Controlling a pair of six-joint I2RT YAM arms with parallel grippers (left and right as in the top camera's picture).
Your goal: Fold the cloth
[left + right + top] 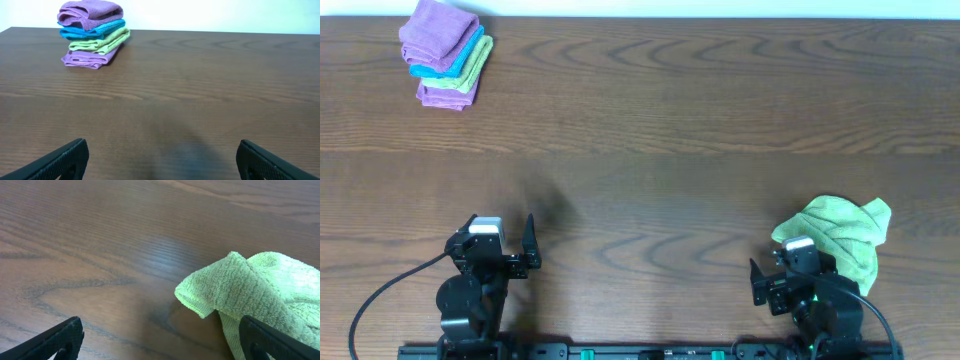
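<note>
Left gripper (162, 156) raised over bare table (670, 150), jaws wide, holding nothing. Right gripper (160, 336) jaws wide too, nothing between them. A crumpled lime-green cloth (250, 290) lies just beside the right gripper, on its right; contact can't be told. Folded stack in the far-left corner, well apart from both arms: purple cloth (90, 12) on top, then blue cloth (92, 31), green cloth (100, 41), second purple cloth (85, 59) at the bottom. No tag visible at this size.
</note>
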